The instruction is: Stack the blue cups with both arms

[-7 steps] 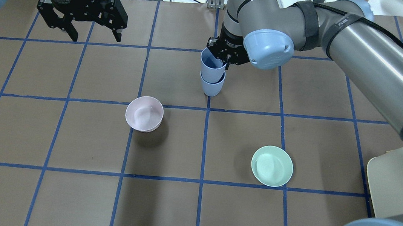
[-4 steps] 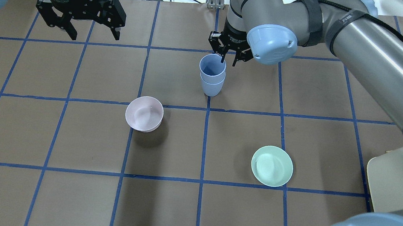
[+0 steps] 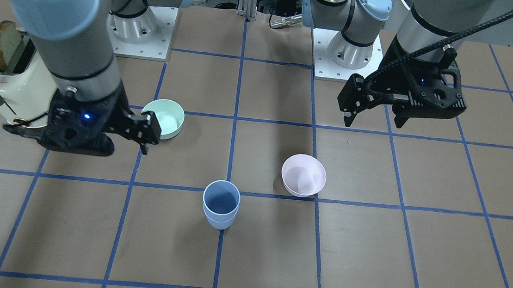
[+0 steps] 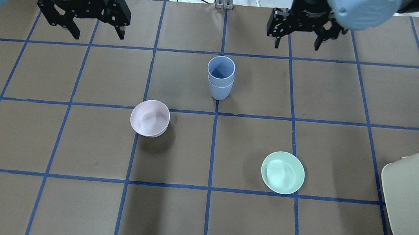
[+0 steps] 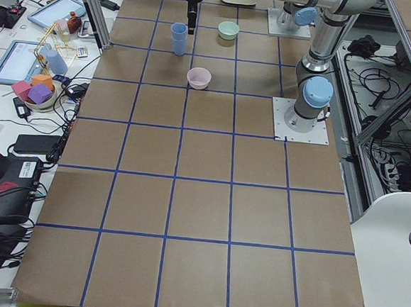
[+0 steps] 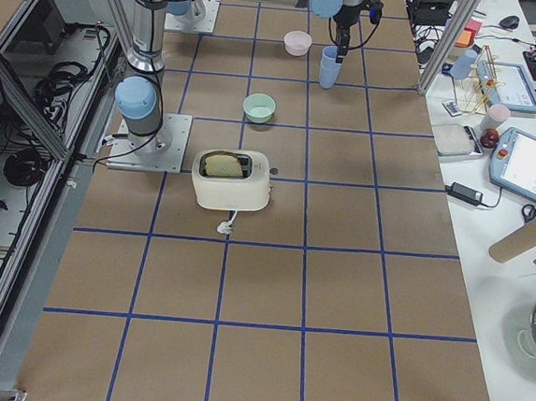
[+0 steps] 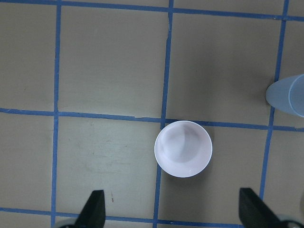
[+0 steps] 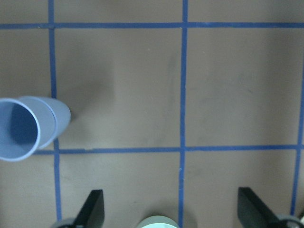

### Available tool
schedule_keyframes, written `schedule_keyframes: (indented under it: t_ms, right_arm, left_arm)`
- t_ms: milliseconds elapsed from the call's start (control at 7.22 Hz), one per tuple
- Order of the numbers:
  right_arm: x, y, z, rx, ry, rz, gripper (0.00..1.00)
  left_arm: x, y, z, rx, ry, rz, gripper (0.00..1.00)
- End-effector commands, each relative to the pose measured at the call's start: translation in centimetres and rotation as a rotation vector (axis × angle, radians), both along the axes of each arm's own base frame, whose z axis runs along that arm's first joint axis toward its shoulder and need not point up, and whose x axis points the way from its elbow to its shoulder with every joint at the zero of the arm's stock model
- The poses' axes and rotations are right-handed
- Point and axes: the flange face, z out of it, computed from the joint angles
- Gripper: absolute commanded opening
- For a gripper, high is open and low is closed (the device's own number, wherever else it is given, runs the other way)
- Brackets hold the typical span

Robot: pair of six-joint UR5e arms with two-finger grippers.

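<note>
Looking down from the overhead camera, two tapered, handleless, matte plastic pale blue cups stand nested one inside the other, upright on a blue tape line near the middle of the brown paper-covered table. The black two-finger left gripper hangs over the far left of the table and the black two-finger right gripper over the far right. Both have their fingers spread wide, hold nothing, and are well apart from the stack. A round pale pink bowl sits nearer the camera, left of the stack. A round mint-green bowl sits further to the right, and a cream toaster is at the right edge. From the front-facing camera, the nested cups stand free with the pink bowl near them, and a slice of brown bread sticks up from the toaster. The left wrist camera looks straight down on the pink bowl between widely parted fingertips, with the cup stack at the frame's right edge. The right wrist camera shows the stack at its left edge and the mint-green bowl's rim at the bottom, fingertips wide apart.
</note>
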Motion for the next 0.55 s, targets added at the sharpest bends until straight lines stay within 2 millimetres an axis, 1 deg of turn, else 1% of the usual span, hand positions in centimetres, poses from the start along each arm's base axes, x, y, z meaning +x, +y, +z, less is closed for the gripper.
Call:
schedule_keyframes:
  t_ms: [0, 138, 277, 415]
  right_arm:
    - [-3.09, 4.71, 2.78, 0.012, 0.003, 0.033, 1.0]
    - [-2.92, 4.09, 2.69, -0.095, -0.004, 0.038, 1.0]
    - [-2.77, 4.12, 2.44, -0.1, -0.019, 0.039, 1.0]
    - [-2.28, 3.98, 2.4, -0.103, -0.068, 0.045, 1.0]
  left_arm:
    - [-0.12, -0.97, -1.15, 0.015, 0.0, 0.001, 1.0]
    - [-0.05, -1.15, -1.42, 0.0, 0.002, 0.005, 1.0]
    - [0.05, -1.07, -0.87, -0.011, 0.0, 0.005, 1.0]
    - [0.15, -0.42, -0.46, -0.009, -0.001, 0.007, 1.0]
